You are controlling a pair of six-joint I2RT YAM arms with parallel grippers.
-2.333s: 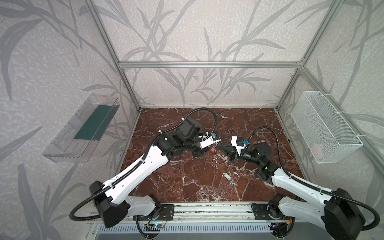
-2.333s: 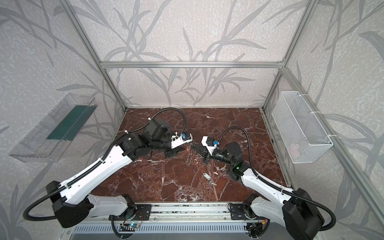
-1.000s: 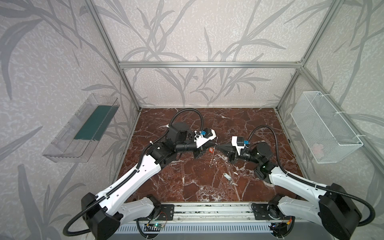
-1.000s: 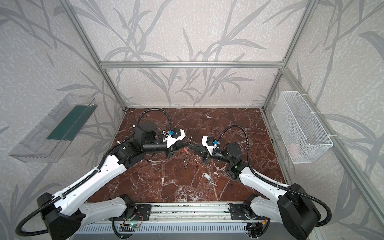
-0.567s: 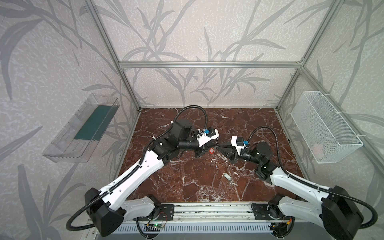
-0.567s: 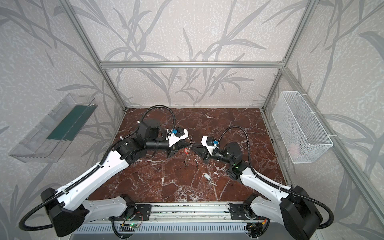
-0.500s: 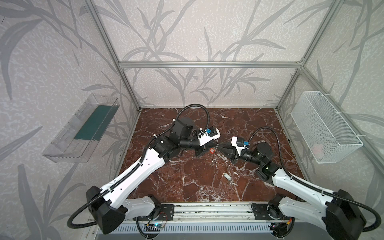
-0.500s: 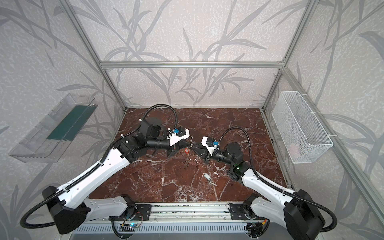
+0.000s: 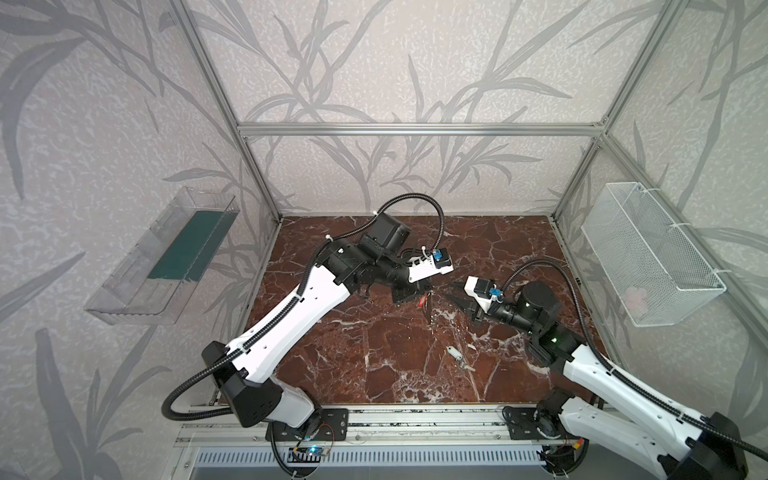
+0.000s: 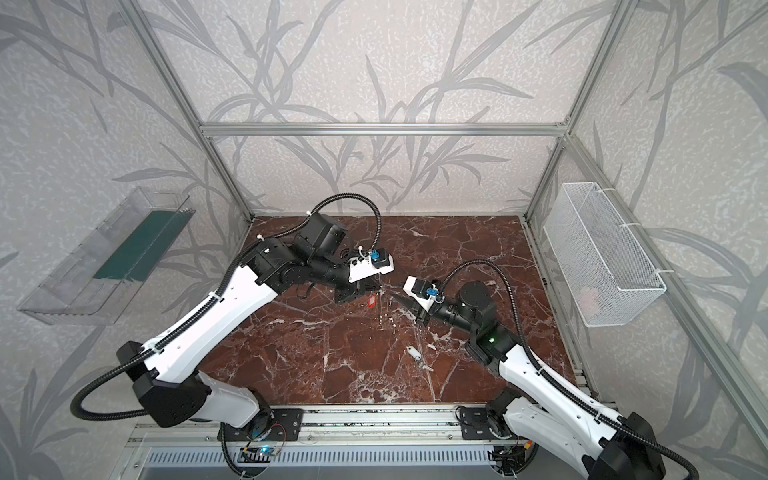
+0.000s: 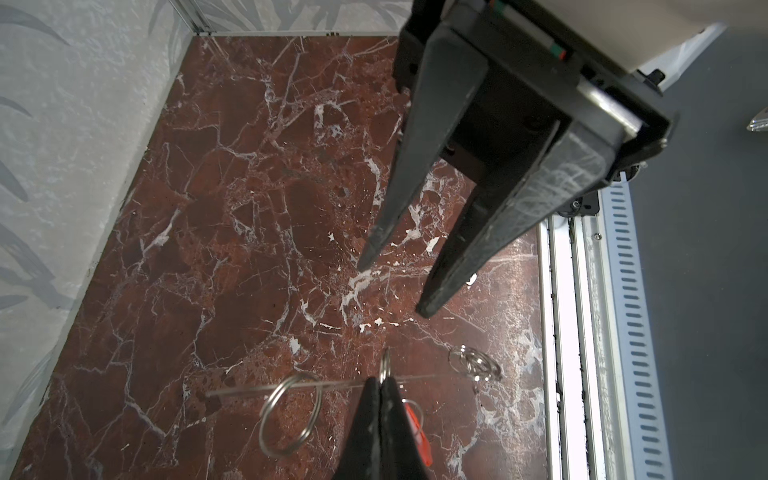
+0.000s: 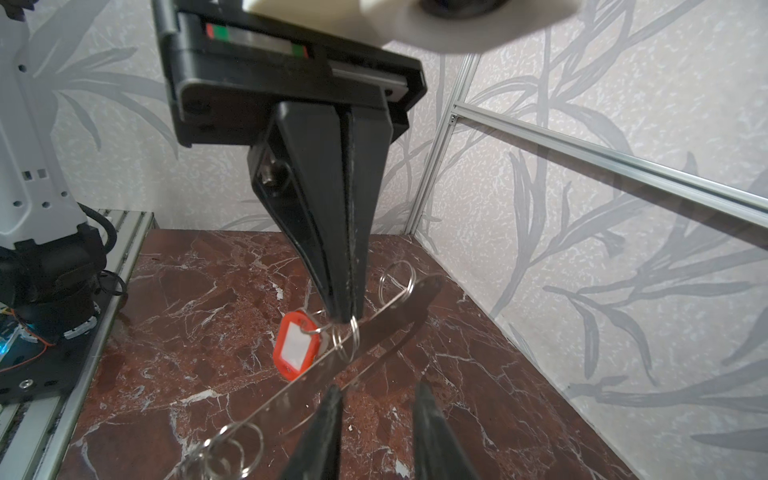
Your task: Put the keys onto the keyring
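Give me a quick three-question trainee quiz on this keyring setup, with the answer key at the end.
1. True or false: the right hand is shut.
2. Which tag colour hangs by the keyring that the left hand pinches? A red, B white, C green.
3. Where is the white-tagged key?
Key: 1 false, its jaws stand apart. 2 A, the red tag. 3 Lying on the marble table, apart from both hands.
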